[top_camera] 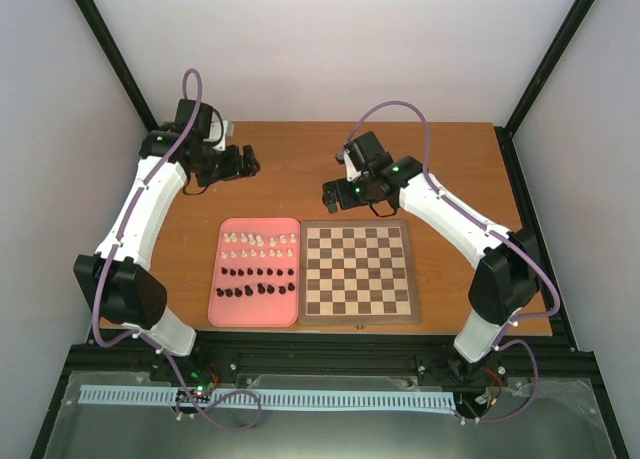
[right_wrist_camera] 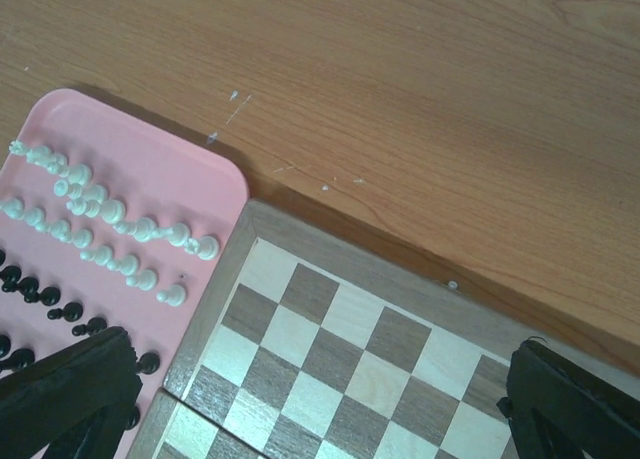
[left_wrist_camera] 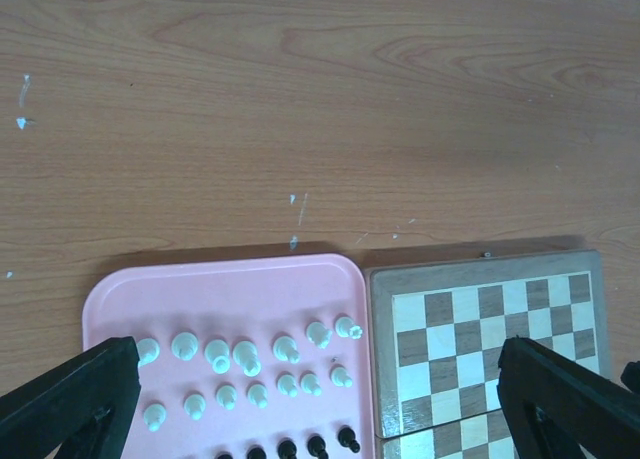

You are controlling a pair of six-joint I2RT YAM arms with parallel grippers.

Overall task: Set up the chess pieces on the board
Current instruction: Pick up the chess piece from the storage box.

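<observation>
The wooden checkered board (top_camera: pixel 358 272) lies at the table's front middle with no pieces on it. It also shows in the left wrist view (left_wrist_camera: pixel 480 329) and the right wrist view (right_wrist_camera: pixel 340 349). White pieces (top_camera: pixel 258 244) stand in two rows and black pieces (top_camera: pixel 257 282) in two rows on the pink tray (top_camera: pixel 256 309) left of the board. White pieces show in the left wrist view (left_wrist_camera: pixel 250 359) and the right wrist view (right_wrist_camera: pixel 110 219). My left gripper (top_camera: pixel 250 160) is open and empty, high behind the tray. My right gripper (top_camera: pixel 329 196) is open and empty, above the board's far left corner.
The pink tray (left_wrist_camera: pixel 200 289) touches the board's left side. Bare wooden table (top_camera: pixel 300 159) lies behind both. Black frame posts stand at the back corners, and white walls close in the sides.
</observation>
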